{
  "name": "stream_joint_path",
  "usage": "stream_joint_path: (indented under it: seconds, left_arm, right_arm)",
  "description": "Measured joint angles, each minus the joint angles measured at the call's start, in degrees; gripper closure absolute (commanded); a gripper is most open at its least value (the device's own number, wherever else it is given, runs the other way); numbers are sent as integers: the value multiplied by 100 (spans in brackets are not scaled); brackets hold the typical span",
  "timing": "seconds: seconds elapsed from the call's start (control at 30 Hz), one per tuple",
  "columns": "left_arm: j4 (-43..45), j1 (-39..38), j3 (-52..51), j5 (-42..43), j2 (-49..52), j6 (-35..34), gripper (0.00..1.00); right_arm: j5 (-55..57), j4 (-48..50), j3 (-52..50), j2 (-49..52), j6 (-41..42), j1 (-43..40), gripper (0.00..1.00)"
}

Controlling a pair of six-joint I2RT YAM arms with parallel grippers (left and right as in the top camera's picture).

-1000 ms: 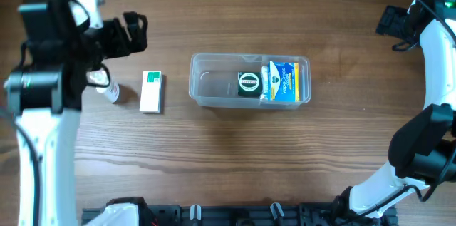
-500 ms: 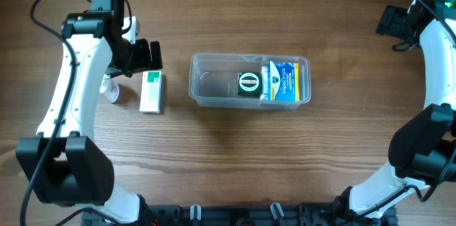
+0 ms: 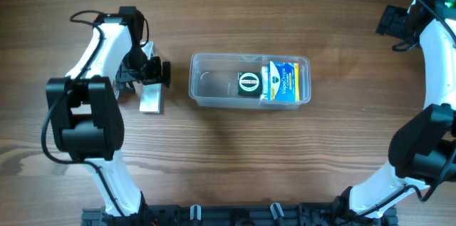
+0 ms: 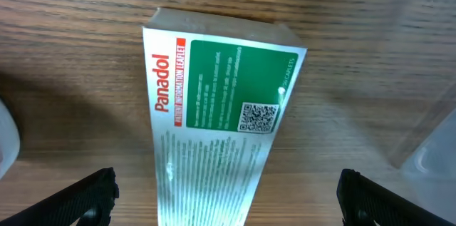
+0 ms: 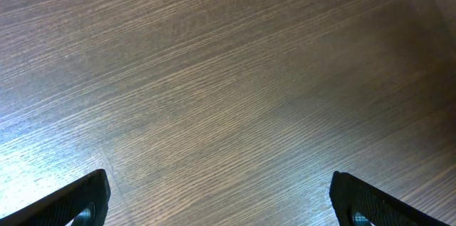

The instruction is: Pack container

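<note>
The container (image 3: 214, 83) is a clear plastic tub at the table's middle. It holds a black round-lidded item (image 3: 249, 82) and a blue and yellow box (image 3: 283, 81). A white and green Panadol box (image 3: 151, 100) lies flat on the table left of the tub. My left gripper (image 3: 152, 74) hovers over that box's far end, open. In the left wrist view the box (image 4: 214, 105) lies between and ahead of the open fingers (image 4: 224, 201), untouched. My right gripper (image 3: 396, 21) is open and empty at the far right, over bare wood (image 5: 224, 204).
A small white bottle (image 3: 114, 92) lies left of the Panadol box, mostly hidden under my left arm; its edge shows in the left wrist view (image 4: 6, 144). The tub's corner (image 4: 427, 147) shows at the right of that view. The table is brown wood.
My left arm has swung in and lowered, bringing its gripper from left of the box to right over it. The right arm and the tub have not moved.
</note>
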Motion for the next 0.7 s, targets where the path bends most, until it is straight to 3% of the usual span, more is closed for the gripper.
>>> stream_joint_path:
  seconds: [0.7]
  left_arm:
    - [619, 0, -402, -107, 11, 17, 0]
  right_arm:
    - [0, 7, 0, 0, 0, 0, 0]
